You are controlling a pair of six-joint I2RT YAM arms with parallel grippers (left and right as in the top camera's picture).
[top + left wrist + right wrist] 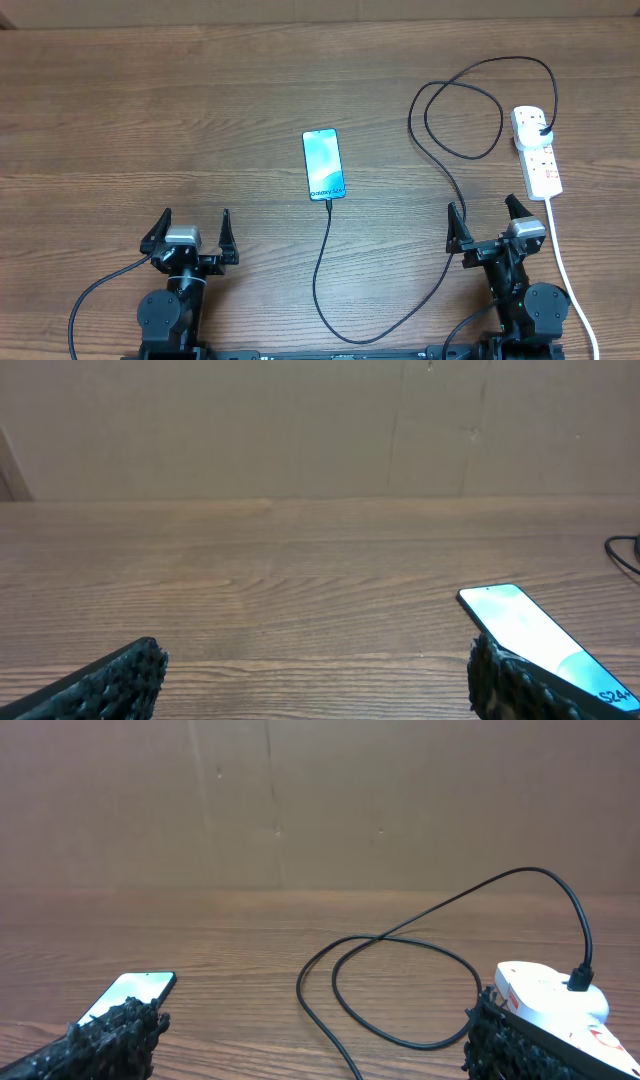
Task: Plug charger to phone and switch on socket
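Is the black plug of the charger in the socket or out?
In. The plug sits in an outlet at the far end of the socket.

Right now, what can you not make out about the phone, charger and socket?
Socket switch state: too small overhead; in the right wrist view a tool finger partly covers the strip.
Charger tip at the phone: too small overhead; in the left wrist view a tool finger hides it.
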